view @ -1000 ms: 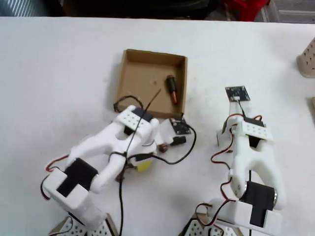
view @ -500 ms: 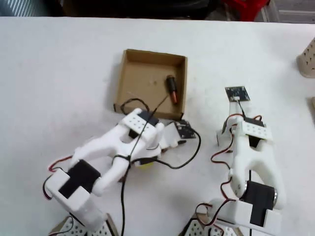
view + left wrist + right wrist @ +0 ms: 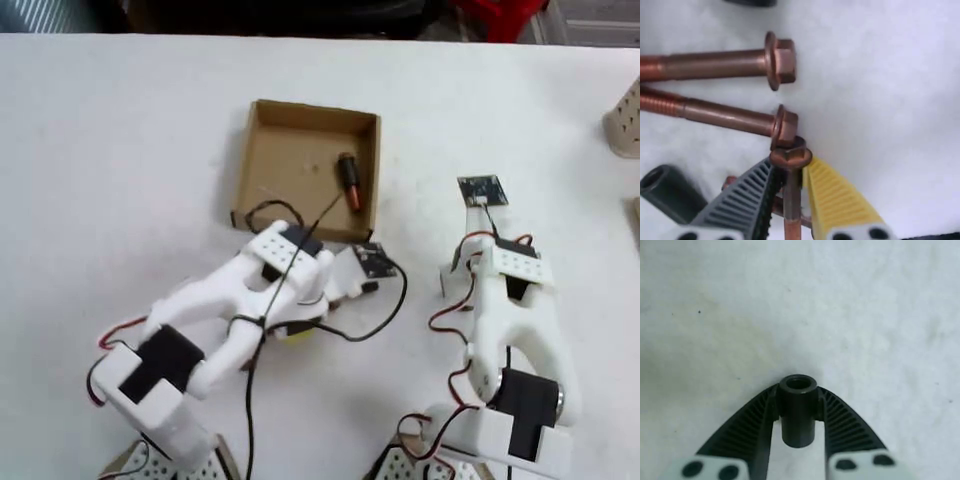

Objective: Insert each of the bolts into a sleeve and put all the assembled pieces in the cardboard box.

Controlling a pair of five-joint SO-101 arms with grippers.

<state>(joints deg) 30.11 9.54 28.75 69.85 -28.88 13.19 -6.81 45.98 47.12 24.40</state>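
Observation:
In the left wrist view my left gripper [image 3: 790, 172] is shut on a copper bolt [image 3: 791, 200], its hex head between the grey finger [image 3: 747, 192] and the yellow finger [image 3: 837, 197]. Two more copper bolts [image 3: 715, 62] [image 3: 735, 117] lie on the white table just beyond, and a dark sleeve [image 3: 665, 192] lies beside the grey finger. My right gripper [image 3: 797, 397] is shut on a black sleeve [image 3: 797, 410], open end outward. In the high view the left arm [image 3: 285, 265] sits just in front of the cardboard box [image 3: 262, 160], which holds one assembled piece [image 3: 350, 180].
The right arm [image 3: 505, 300] stands right of the box over bare table. A beige perforated object [image 3: 625, 120] is at the far right edge. Loose cables [image 3: 380, 305] trail between the arms.
The left arm has shifted slightly back from the box and to the right over the bolts. The right arm has stayed put.

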